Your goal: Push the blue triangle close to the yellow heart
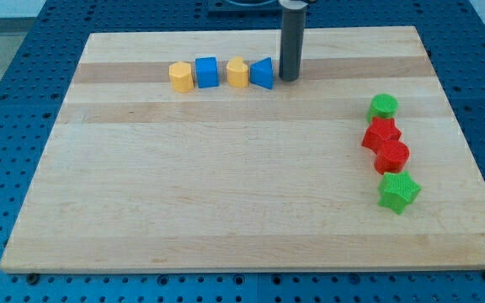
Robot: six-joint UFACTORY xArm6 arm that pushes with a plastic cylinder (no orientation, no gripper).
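Camera view shows the table [226, 210] bearing a row near the view's top: yellow hexagon [180, 77], blue cube [206, 72], yellow heart [237, 72] and blue triangle [263, 73], the last two touching or nearly so. My tip [289, 79], a bare rod serving as tool with nothing to open and nothing held, stands just right of the triangle. Pushing further left would likely shove the heart into the cube, and an off-centre push could spin the triangle aside.
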